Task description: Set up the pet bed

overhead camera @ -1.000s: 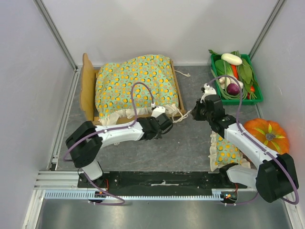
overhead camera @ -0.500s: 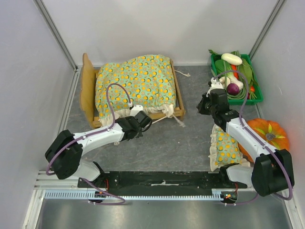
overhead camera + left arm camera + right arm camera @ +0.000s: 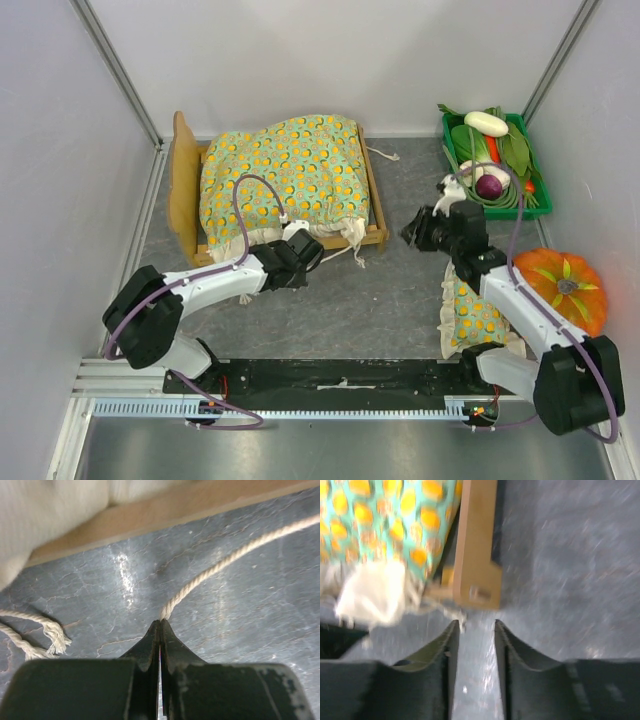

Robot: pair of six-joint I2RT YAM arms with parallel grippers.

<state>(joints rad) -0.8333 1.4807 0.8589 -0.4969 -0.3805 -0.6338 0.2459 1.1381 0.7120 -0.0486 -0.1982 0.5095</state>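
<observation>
**Now: bed at 11 o'clock, one claw on a cord, one spread**

Seen from above, the single pet bed [image 3: 183,185] sits on the grey table [image 3: 400,300] at 11 o'clock, its wavy headboard at its own 9 o'clock end. One green, orange-dotted blanket [image 3: 285,175] is heaped over it and covers most of the frame.

The left gripper [image 3: 161,625] lies just off the bed's near rail, at 6 o'clock from the blanket. Its fingers are pressed tight together and pinch the end of a pale cord [image 3: 199,580], which runs away over the table toward 2 o'clock in the wrist view. The wooden rail crosses that view at 12 o'clock. A second, frayed cord end [image 3: 52,630] lies loose at 9 o'clock from the fingertips.

The right gripper [image 3: 476,625] hangs near the bed's near foot corner, at 3 o'clock from it and not touching. Its fingers are spread with nothing between them. In its own view the wooden corner post is at 12 o'clock, just beyond the tips, and the blanket's white ruffle is at 10 o'clock.

Elsewhere there is one matching pillow [image 3: 478,318] at 4 o'clock under the right arm, one orange pumpkin [image 3: 565,283] just beside it at 3 o'clock, and one green crate [image 3: 447,135] of vegetables at 1 o'clock.
</observation>
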